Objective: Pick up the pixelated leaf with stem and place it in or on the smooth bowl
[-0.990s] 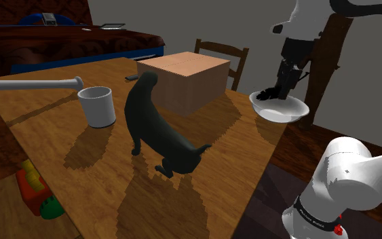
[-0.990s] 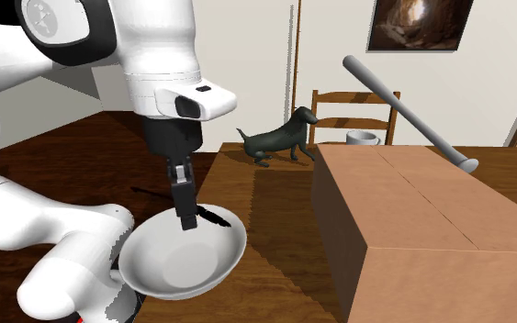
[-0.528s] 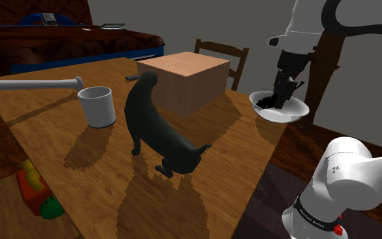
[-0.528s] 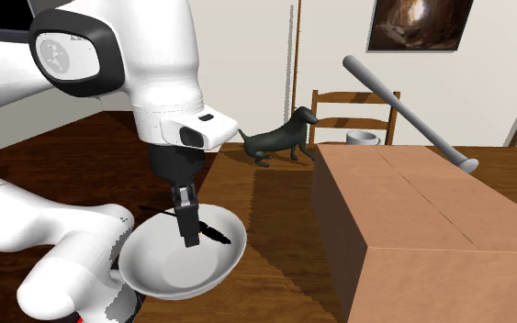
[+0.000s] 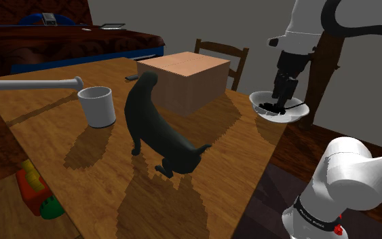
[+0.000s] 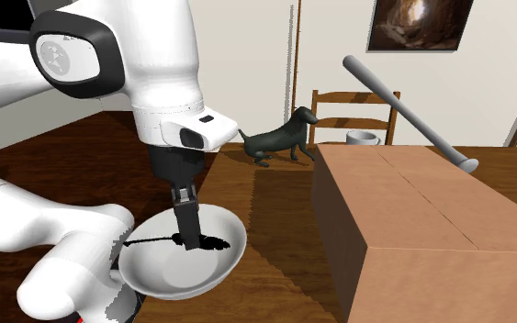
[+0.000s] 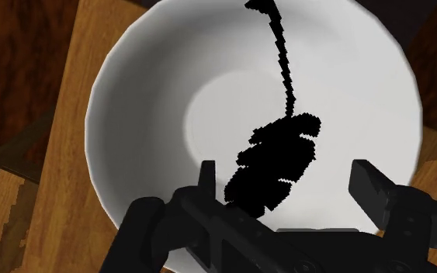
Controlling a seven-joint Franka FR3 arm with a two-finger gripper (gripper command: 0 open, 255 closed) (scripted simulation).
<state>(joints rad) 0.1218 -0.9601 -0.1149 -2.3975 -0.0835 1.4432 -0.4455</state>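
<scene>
The smooth white bowl [image 5: 292, 113] [image 6: 160, 273] [image 7: 139, 93] stands at the wooden table's corner, close to the arm's stand. The black pixelated leaf [image 7: 275, 159] [image 6: 214, 242] [image 5: 271, 108] lies flat inside the bowl, its thin stem [image 7: 285, 70] running up the bowl's wall to the rim. My gripper [image 7: 286, 186] [image 5: 278, 94] [image 6: 188, 229] hangs straight above the bowl, open. Its fingers [image 7: 368, 182] stand wide apart on either side of the leaf and do not clasp it.
A cardboard box [image 5: 184, 80] [image 6: 412, 229] sits on the table beside the bowl. A black dog figure [image 5: 154, 129], a white mug [image 5: 98, 105] and a grey bat [image 5: 30, 84] lie farther along. A chair [image 5: 220, 58] stands behind the table.
The fingers have spread apart and let go of the leaf, which now lies in the bowl. Before that the gripper sank a little toward the bowl.
</scene>
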